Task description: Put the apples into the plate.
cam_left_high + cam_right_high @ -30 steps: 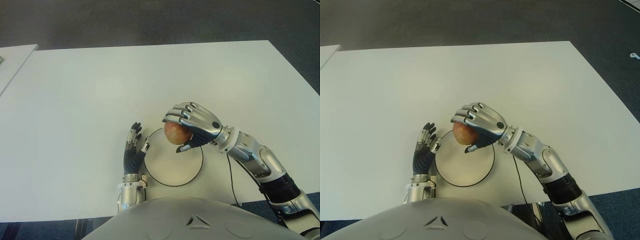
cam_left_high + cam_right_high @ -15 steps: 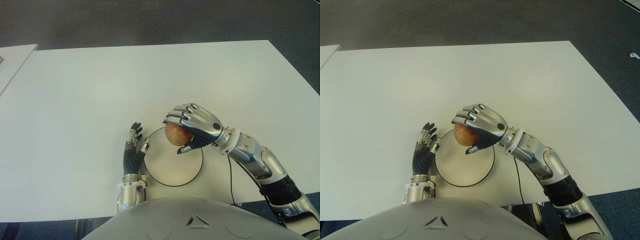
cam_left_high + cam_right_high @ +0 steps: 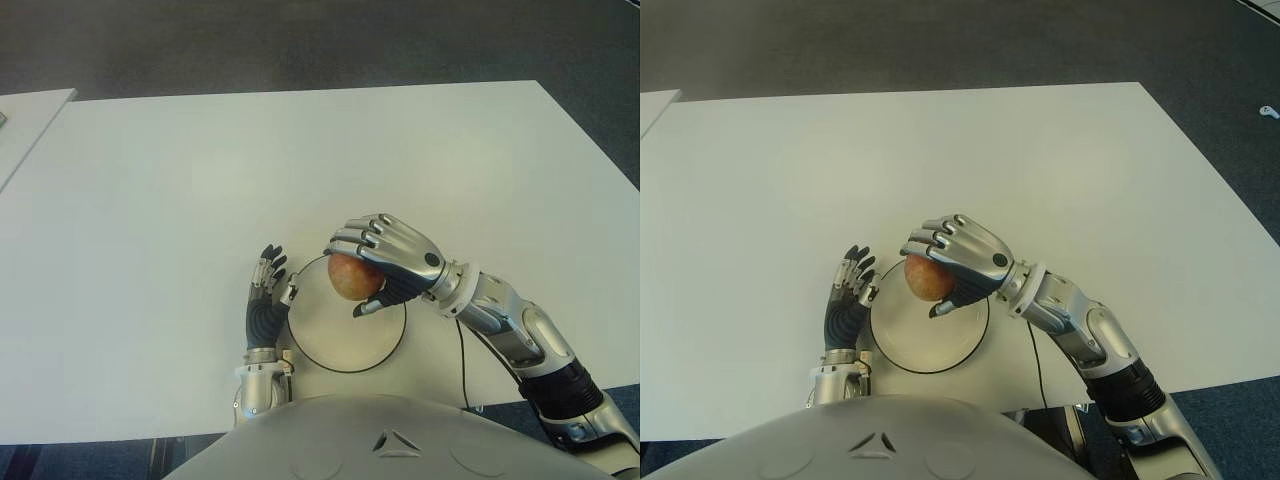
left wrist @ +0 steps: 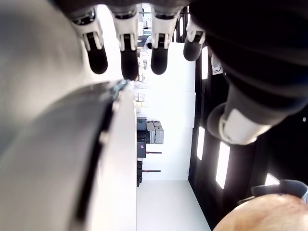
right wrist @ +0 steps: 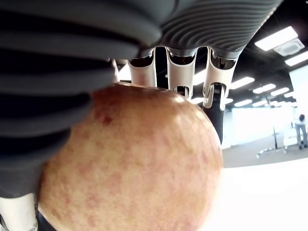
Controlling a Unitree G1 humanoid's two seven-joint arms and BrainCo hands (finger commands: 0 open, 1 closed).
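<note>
Nearest the robot's body, the left hand (image 3: 266,300) shows at the near edge of the white table (image 3: 180,180), just beside the left rim of the plate (image 3: 340,345), palm toward the plate, with its fingers (image 4: 129,57) extended and loosely spread, holding nothing. The plate is a round white dish with a dark rim, lying flat on the table close to the near edge. The right hand (image 3: 390,262) reaches in from the right and is positioned over the far part of the plate. Its fingers (image 5: 182,72) are curled over the top of the apple (image 3: 352,276) and its thumb closes from below, so the apple is clasped in the right hand above the plate's far portion. A thin dark cable (image 3: 461,355) runs across the table beside the right forearm.
</note>
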